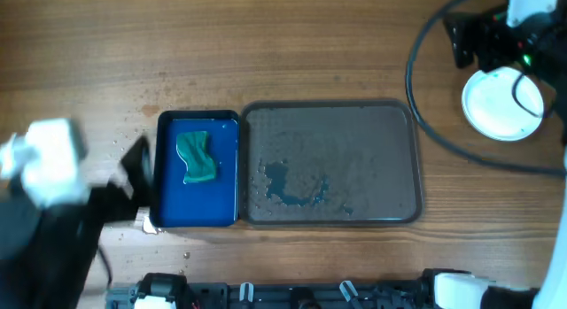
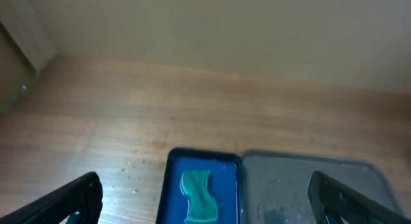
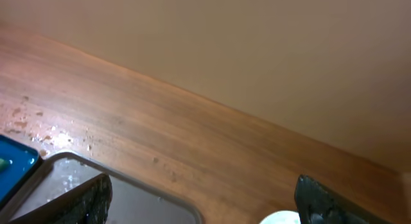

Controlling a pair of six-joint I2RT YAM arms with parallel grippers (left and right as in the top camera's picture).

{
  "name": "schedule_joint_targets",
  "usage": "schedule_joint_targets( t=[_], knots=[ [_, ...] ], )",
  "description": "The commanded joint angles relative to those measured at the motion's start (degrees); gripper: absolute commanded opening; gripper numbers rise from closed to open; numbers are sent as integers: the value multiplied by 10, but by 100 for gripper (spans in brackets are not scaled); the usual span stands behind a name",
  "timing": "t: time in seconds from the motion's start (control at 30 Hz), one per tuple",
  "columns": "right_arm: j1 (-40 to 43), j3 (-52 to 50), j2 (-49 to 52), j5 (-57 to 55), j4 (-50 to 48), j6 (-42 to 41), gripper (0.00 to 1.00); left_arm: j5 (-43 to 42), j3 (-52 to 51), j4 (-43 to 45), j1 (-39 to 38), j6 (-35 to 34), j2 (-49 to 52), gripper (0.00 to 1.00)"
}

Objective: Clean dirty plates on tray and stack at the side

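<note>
My left gripper [image 2: 205,189] and right gripper [image 3: 202,193] both stand spread wide, holding nothing. The plates [image 1: 498,110] sit stacked, white and clean-looking, on the table [image 1: 266,52] right of the tray [image 1: 372,145], apart from it. My right arm [image 1: 509,34] overlaps their far edge, and I cannot count them. Overhead shows the stack; my right wrist view catches only a white sliver.

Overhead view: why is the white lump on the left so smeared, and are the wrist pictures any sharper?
Overhead: the left arm is blurred, likely from moving fast; the plates glare near-white. Left wrist: soft throughout, its fingers dark smudges. Right wrist: equally soft, its fingers shadowy.
</note>
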State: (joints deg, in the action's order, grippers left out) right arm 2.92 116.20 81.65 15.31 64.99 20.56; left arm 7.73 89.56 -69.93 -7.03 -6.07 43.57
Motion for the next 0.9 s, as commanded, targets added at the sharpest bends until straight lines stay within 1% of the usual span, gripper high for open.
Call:
schedule_joint_targets(
  t=[0.0, 0.1, 0.27, 0.37, 0.4, 0.47, 0.63, 0.87],
  knots=[
    [-1, 9, -52, -7, 17, 21, 91, 7, 4, -25, -3, 7, -77, 100],
    [-1, 9, -94, -7, 38, 26, 90, 7, 4, -62, -3, 2, -118, 100],
    [-1, 9, -161, -7, 76, 35, 89, 7, 3, -124, -3, -9, -148, 100],
    [-1, 8, -195, -7, 104, 19, 89, 8, 3, -148, -3, -39, -148, 100],
    [-1, 8, -205, -8, 111, -7, 99, 9, 3, -152, -3, -50, -148, 100],
    [-1, 8, -212, -7, 124, -39, 100, 9, 3, -152, -3, -51, -148, 100],
    [-1, 7, -207, -5, 169, -73, 100, 9, 3, -169, -3, -51, -148, 100],
    [-1, 7, -207, -5, 162, -73, 100, 7, 3, -236, -3, -51, -148, 100]
  ],
)
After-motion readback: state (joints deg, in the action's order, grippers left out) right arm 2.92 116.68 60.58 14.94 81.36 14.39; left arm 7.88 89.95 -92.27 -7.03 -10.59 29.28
